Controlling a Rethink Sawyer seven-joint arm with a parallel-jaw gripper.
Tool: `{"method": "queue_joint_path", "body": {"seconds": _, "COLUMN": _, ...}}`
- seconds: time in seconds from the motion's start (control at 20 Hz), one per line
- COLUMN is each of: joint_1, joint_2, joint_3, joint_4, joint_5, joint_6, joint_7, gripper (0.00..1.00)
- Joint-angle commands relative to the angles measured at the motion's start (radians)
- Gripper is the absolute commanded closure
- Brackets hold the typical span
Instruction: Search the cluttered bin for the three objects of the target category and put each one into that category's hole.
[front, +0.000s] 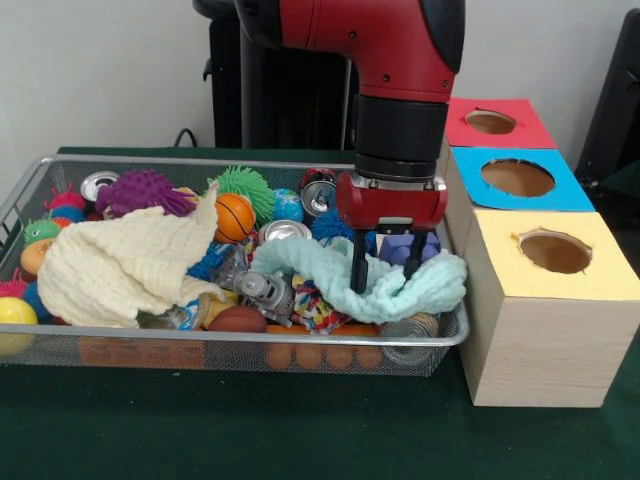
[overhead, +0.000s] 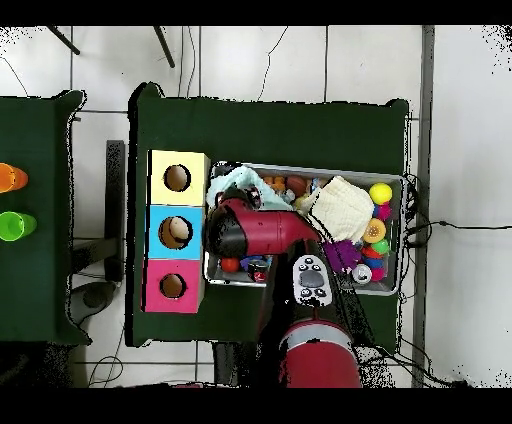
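Note:
The silver wire-mesh bin (front: 250, 340) lies across the green table, full of clutter; it also shows in the overhead view (overhead: 401, 235). My gripper (front: 385, 275) hangs over the bin's right end in the front view. Its two black fingers (front: 357, 265) stand apart, with the tips down in a mint-green cloth (front: 420, 285). A blue-purple object (front: 405, 245) shows between them. Three wooden boxes with holes stand beside the bin: red top (front: 495, 122), blue top (front: 520, 178), yellow top (front: 555, 250). In the overhead view my arm (overhead: 260, 230) partly hides the gripper.
The bin holds a cream cloth (front: 120, 265), a small basketball (front: 235, 215), a green spiky ball (front: 243, 185), a purple spiky ball (front: 145, 190), tin cans (front: 318, 190), a yellow ball (front: 15, 315) and a brown football (front: 238, 320). Orange (overhead: 8, 177) and green (overhead: 10, 225) cups stand on another table.

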Motion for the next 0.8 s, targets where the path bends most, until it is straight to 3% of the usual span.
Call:
{"method": "queue_joint_path", "body": {"seconds": 0.05, "joint_1": -0.027, "joint_2": -0.022, "joint_3": 0.031, "joint_4": 0.161, "joint_5": -0.032, "joint_6": 0.009, "joint_7": 0.15, "gripper": 0.0}}
{"method": "queue_joint_path", "body": {"seconds": 0.35, "joint_1": -0.082, "joint_2": -0.067, "joint_3": 0.08, "joint_4": 0.252, "joint_5": -0.033, "joint_6": 0.001, "joint_7": 0.15, "gripper": 0.0}}
{"method": "queue_joint_path", "body": {"seconds": 0.6, "joint_1": -0.081, "joint_2": -0.073, "joint_3": 0.076, "joint_4": 0.268, "joint_5": -0.029, "joint_6": -0.023, "joint_7": 0.157, "gripper": 0.0}}
{"method": "queue_joint_path", "body": {"seconds": 0.8, "joint_1": -0.063, "joint_2": -0.109, "joint_3": 0.074, "joint_4": 0.255, "joint_5": -0.005, "joint_6": 0.032, "joint_7": 0.145, "gripper": 0.0}}
